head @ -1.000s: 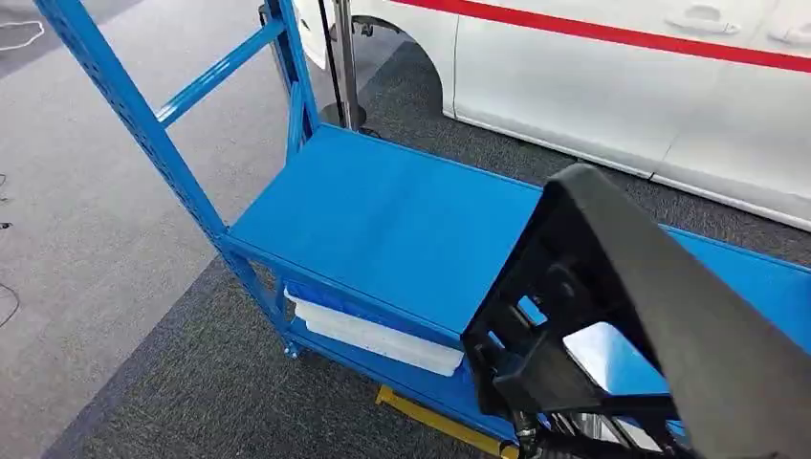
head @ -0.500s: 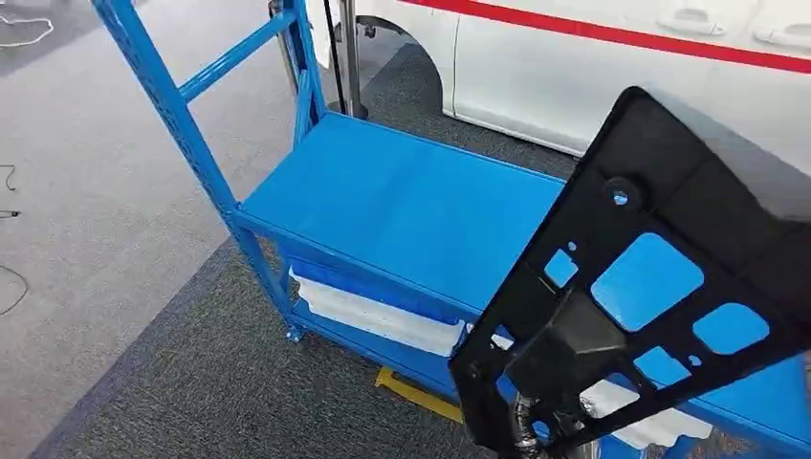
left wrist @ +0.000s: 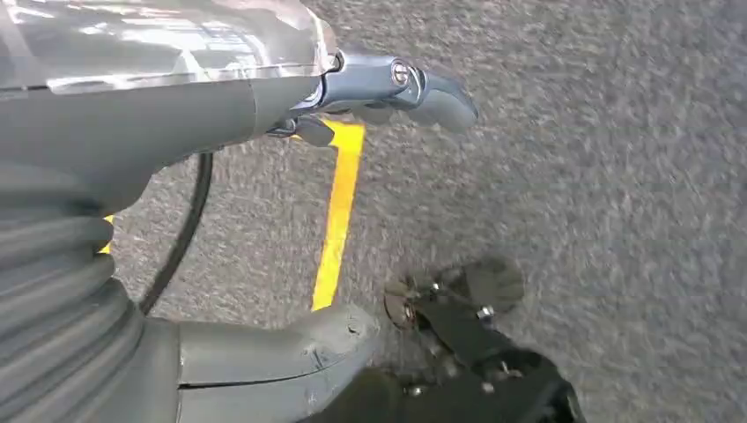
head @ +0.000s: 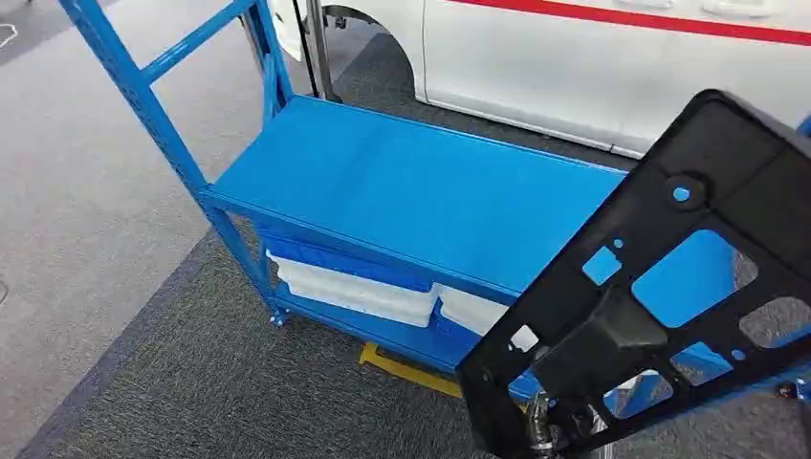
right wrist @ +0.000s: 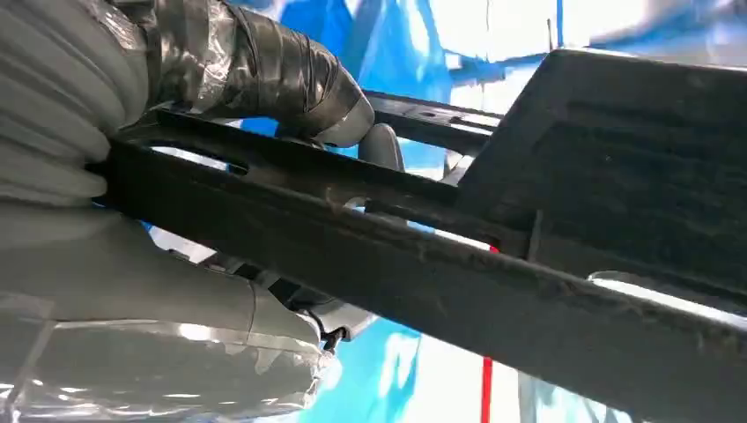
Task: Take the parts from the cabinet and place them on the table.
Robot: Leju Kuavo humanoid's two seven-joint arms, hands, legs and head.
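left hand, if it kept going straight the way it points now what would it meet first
Most likely the grey carpet floor: the left hand hangs empty, pointing down at it, near a yellow floor line. Depth is unclear.

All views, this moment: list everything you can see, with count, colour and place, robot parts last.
Rack: one, blue, ahead on the carpet.
Bins: at least two, white, on the rack's lower shelf.
Car: one, white with a red stripe, behind the rack.
Floor tape: yellow, on the grey carpet.
Panel: one, black with cut-outs, held up in front of the rack.
Right hand: grips the panel's bar.
Left hand: hangs over the carpet, holding nothing.
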